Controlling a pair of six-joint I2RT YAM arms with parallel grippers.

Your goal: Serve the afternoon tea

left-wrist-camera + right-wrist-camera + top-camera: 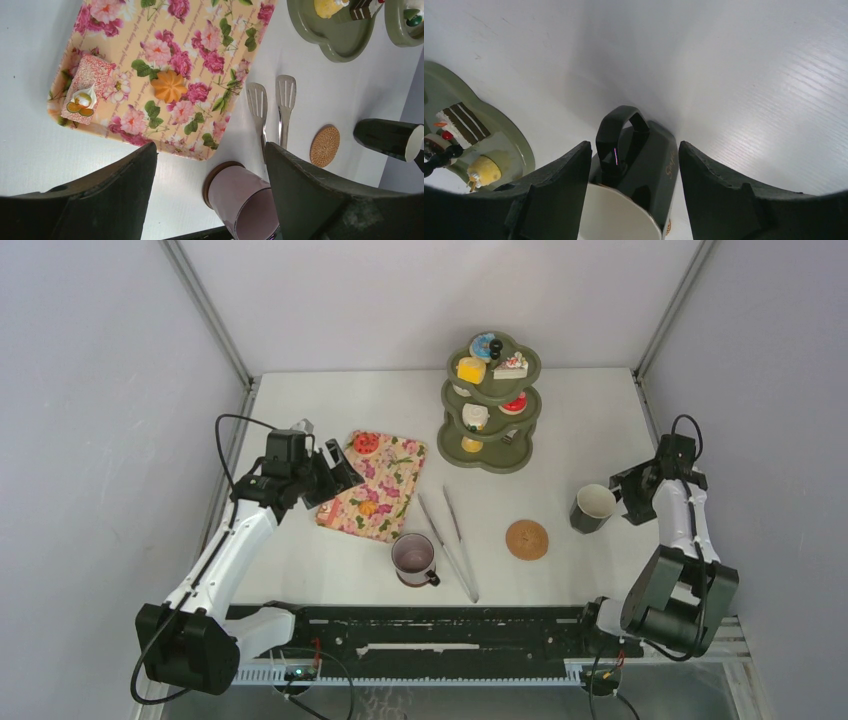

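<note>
On the table's right side, right gripper [634,150] astride the green mug [592,508] — left gripper [335,475] bare over the tray [398,472].
Two mugs: the green mug sits right of the one wicker coaster [526,539], its handle between the right gripper's spread fingers with a gap showing beside one of them — released, not clamped. The mauve mug [412,556] sits near the front edge, just left of the one pair of tongs [447,530]. The left gripper is spread wide with nothing between its fingers, over the tray's left edge. Three sweets lie on the tray: a pink slice [85,89], an orange pastry [169,85] and a red round sweet, apart from each other. One three-tier stand [500,466] at the back holds eight pastries [471,370] that show: three on top, three on the middle tier, two on the bottom.
</note>
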